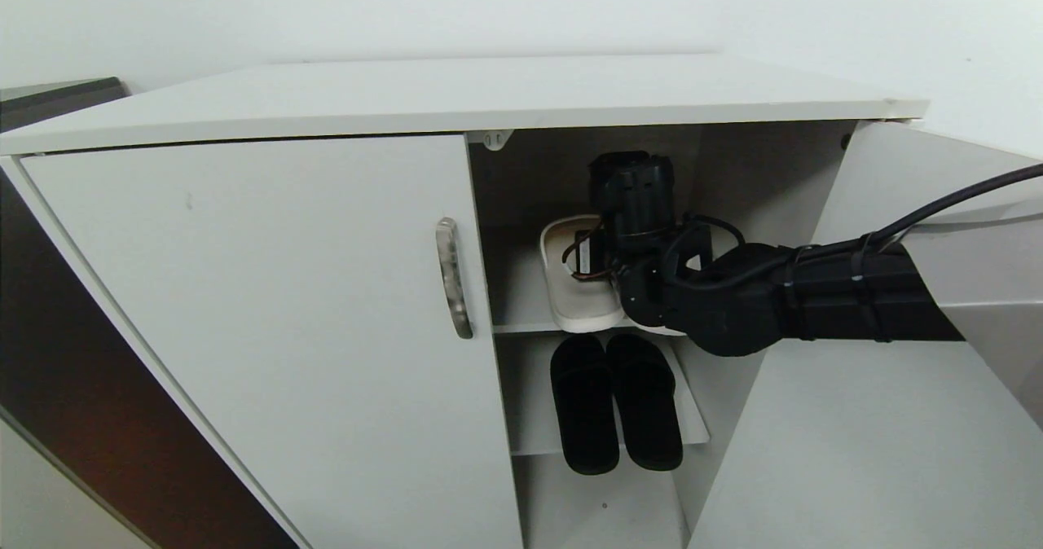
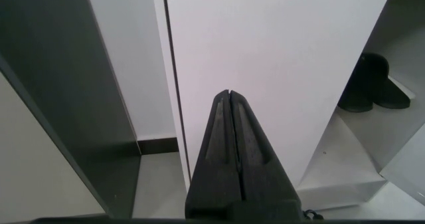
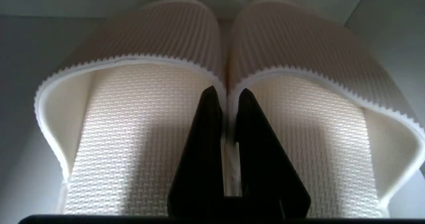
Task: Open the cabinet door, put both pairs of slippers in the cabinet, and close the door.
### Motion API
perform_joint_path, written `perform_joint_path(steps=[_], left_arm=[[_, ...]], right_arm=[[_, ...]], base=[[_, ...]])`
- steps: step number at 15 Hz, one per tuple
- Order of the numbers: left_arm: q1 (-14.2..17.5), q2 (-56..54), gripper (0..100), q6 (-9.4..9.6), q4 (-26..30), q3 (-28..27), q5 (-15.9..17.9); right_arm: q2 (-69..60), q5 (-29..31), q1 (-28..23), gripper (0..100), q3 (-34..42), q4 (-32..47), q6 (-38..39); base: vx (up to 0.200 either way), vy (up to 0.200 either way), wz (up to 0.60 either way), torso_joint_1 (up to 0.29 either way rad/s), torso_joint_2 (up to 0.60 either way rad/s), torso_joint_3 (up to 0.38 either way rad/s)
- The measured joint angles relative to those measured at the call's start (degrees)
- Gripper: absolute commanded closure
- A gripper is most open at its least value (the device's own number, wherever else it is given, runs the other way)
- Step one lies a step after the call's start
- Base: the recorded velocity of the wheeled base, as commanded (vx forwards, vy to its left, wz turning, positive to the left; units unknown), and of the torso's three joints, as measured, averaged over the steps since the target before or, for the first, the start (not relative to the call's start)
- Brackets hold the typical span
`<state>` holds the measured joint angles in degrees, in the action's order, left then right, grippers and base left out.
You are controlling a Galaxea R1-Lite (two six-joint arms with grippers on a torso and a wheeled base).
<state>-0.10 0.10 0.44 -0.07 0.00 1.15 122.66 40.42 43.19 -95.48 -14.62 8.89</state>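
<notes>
The white slippers (image 3: 126, 137) lie side by side on the cabinet's upper shelf (image 1: 521, 305), toes toward the back wall and heels at the shelf's front edge; they look like moulded foam or rubber, so I judge them light, soft and springy, with a woven-textured footbed and ribbed straps that should give grip and not slide. The best hold for both at once is where their inner side walls meet, near the middle of their length so the pair hangs level; a pinch there can squash the walls, and one slipper may twist or slip free if it is too light. The right gripper (image 3: 228, 101) has exactly this hold; its two fingers are drawn close together with the touching inner walls clamped between them, just behind the straps.

Below, the black slippers (image 1: 615, 402) sit together on the lower shelf (image 1: 530, 419), heels hanging over its front edge; they appear to be of similar soft make.

The cabinet (image 1: 456, 93) has its right door (image 1: 855, 451) swung wide open, with the right arm reaching in past it; the left door (image 1: 244, 329) is closed, its metal handle (image 1: 453, 288) at the edge next to the opening. The left gripper (image 2: 229, 101) hangs low in front of that closed door, fingers pressed together on nothing.
</notes>
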Motion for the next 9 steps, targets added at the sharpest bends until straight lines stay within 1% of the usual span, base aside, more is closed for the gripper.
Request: perform_joint_path(steps=[5,6,9], left_arm=[[0.0,0.0,100,0.00,0.0,0.0,0.0],[0.0,0.0,100,0.00,0.0,0.0,0.0],[0.0,0.0,100,-0.06,0.0,0.0,0.0]], right_arm=[[0.4,0.0,-0.2,100,-0.1,0.1,0.0],[0.4,0.0,-0.2,0,0.1,0.1,0.0],[0.4,0.1,-0.1,0,0.6,0.0,0.1]], base=[[0.000,0.000,0.00,0.000,0.00,0.000],[0.000,0.000,0.00,0.000,0.00,0.000],[0.000,0.000,0.00,0.000,0.00,0.000]])
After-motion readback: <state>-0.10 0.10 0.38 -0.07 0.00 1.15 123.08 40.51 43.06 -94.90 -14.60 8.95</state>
